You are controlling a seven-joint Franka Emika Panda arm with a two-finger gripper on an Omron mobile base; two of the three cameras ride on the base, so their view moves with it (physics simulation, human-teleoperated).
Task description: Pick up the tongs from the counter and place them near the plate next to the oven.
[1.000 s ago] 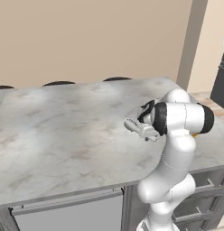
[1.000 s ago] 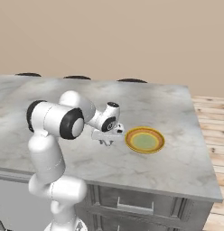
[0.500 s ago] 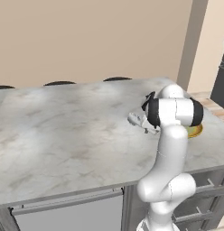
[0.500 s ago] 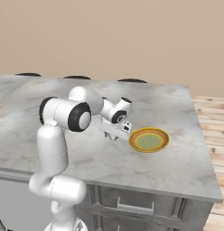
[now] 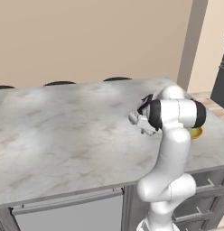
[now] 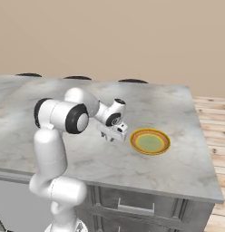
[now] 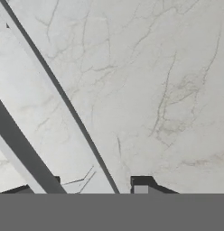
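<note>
On one marbled counter [image 6: 178, 167], one yellow plate [image 6: 150, 141]; one claw [image 6: 110, 136] beside it

Counter [image 6: 168, 167] top is showing grey-white marbled stone, smooth w/ a soft sheen; cabinets below [image 6: 132, 206] looking like matt grey wood-grain w/ metal bar pulls. Plate [image 6: 150, 141] is gleaming yellow, glazed-looking w/ an orange-brown rim. Floor [image 6: 214, 118] is reading as pale wood planks. Robot arm [image 6: 50, 149] is wearing smooth white plastic-looking shells, dark joints.
</note>
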